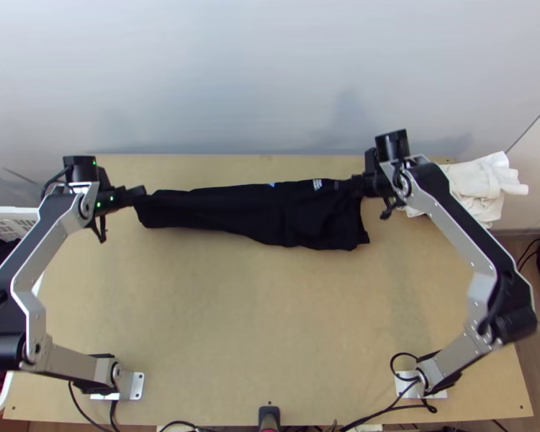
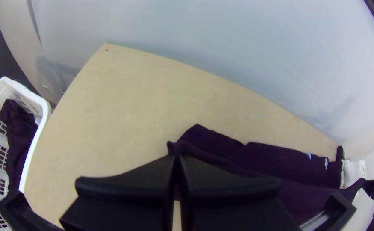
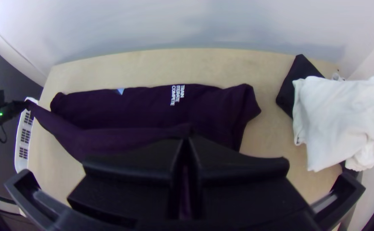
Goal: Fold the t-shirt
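From my remote seat I'm seeing my 2 arms standing at the near side of the wooden table (image 1: 255, 324), with a white basket (image 1: 11, 213) of dark cloth sitting beside its left edge. Farther up, my left gripper (image 1: 139, 193) and right gripper (image 1: 338, 185) are keeping their fingers together, clamping a raised edge of the black t-shirt (image 1: 270, 216) at 2 spots and stretching it between them; the rest is lying beyond that edge in a long, narrow strip across the table's far half. White cloth (image 1: 479, 187) is lying bunched toward the far right corner, partly covering something black (image 3: 287, 94).
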Motion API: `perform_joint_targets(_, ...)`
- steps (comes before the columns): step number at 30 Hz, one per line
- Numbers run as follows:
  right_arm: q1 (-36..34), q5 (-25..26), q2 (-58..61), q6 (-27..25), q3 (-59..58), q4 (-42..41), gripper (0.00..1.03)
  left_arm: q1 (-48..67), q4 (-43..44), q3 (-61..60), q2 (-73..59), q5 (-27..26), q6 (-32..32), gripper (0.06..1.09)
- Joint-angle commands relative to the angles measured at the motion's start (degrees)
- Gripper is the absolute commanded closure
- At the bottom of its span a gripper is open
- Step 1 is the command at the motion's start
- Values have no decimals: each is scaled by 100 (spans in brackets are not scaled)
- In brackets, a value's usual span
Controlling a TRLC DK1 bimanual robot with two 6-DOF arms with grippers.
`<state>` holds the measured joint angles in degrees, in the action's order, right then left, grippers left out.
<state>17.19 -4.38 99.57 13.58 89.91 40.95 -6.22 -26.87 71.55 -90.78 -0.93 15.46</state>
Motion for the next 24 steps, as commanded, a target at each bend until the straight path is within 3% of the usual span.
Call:
perform_joint_targets(1, -146, 157, 977, -5, 1029, -140, 100, 112, 59, 843, -783, 31, 71, 105)
perform_joint_targets(15, -286, 368, 2541, 4, 2400, -140, 100, 305, 112, 1722, -2119, 225, 141, 105)
perform_joint_targets(24, -313, 438, 3016, 13, 2549, -131, 100, 314, 112, 1880, -2506, 295, 132, 105)
